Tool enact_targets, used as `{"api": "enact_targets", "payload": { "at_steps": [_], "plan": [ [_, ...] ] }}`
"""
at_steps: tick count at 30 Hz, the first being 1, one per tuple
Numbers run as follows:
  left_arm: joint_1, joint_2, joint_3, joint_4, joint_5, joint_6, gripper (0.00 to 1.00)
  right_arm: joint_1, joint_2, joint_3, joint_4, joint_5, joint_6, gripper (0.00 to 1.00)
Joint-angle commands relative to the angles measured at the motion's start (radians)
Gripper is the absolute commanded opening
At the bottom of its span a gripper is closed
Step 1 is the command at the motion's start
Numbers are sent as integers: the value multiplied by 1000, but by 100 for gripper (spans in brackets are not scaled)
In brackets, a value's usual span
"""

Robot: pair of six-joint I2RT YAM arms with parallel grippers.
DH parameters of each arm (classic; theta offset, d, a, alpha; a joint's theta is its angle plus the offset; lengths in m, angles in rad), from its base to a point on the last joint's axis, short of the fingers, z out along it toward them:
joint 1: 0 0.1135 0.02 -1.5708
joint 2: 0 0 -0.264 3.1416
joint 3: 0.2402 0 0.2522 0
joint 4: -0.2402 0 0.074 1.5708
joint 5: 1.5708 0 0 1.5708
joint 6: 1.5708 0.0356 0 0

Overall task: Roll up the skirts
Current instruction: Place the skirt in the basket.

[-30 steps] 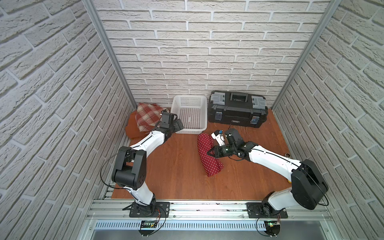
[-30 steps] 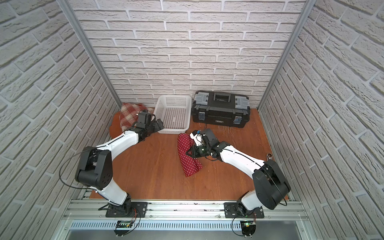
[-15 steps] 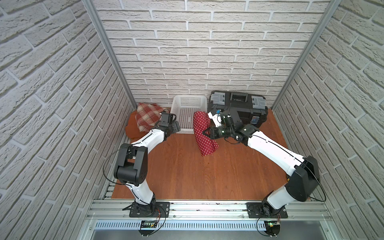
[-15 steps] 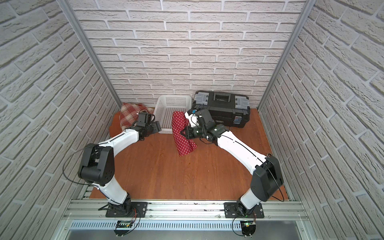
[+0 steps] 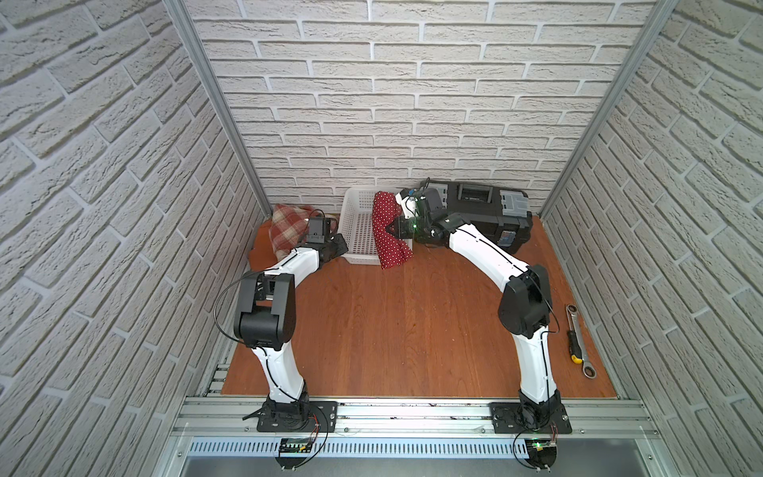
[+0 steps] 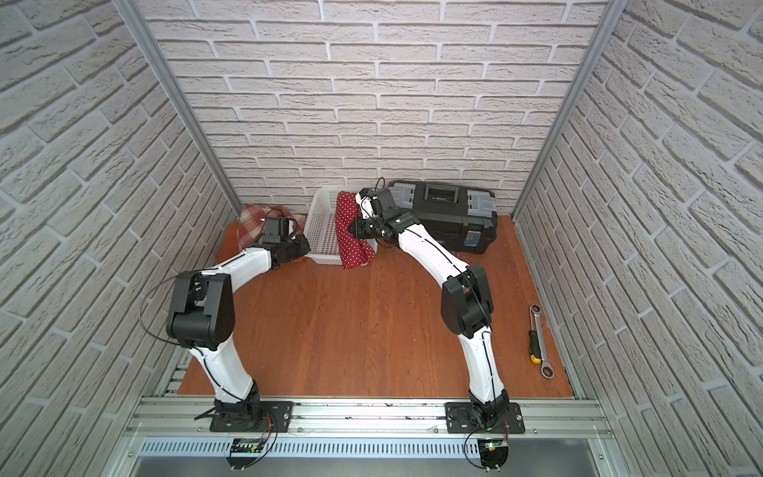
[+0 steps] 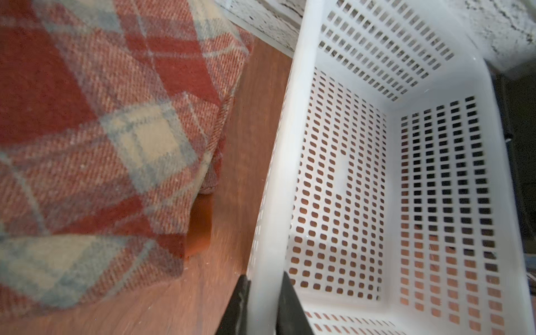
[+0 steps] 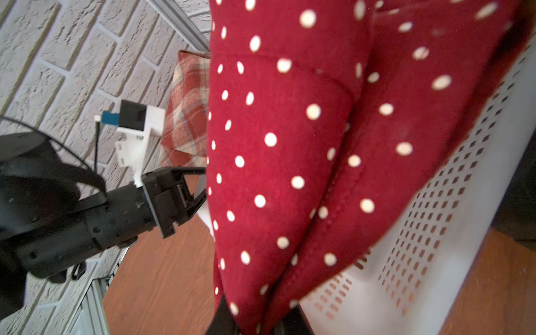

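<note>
1. Two grippers, both busy — the right gripper (image 8: 255, 316) is clamped on the polka-dot skirt (image 8: 290, 145), a bunched-up bundle that hangs from its fingers.
2. Right below that cloth is the white basket (image 5: 359, 247); the skirt hangs in the air over the basket, held by the right gripper.
3. On the far side of the basket from it, the left gripper (image 7: 264, 278) pinches the rim, one finger inside and one outside.
4. Just beside the left gripper, outside the basket, the plaid skirt (image 7: 87, 145) lies on top of the rust-orange skirt (image 7: 200, 232).
5. Behind the right gripper's wrist — a black toolbox (image 5: 487, 206), standing on the wooden table (image 5: 392, 330).
</note>
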Motion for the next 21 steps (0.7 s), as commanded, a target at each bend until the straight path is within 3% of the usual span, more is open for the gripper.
{"api": "enact_targets", "payload": {
  "at_steps": [1,8,14,21],
  "plan": [
    [-22,-15,5,10,23,80,0,-21,35,103,43,-16,32,3],
    [-24,-52,-29,-34,70,88,0,-35,73,136,117,-24,106,3],
    [-27,-73,-72,-37,79,89,0,-47,214,319,99,-71,152,3],
    [-26,-70,-64,-68,86,90,0,-50,318,383,58,-20,159,3]
  ]
}}
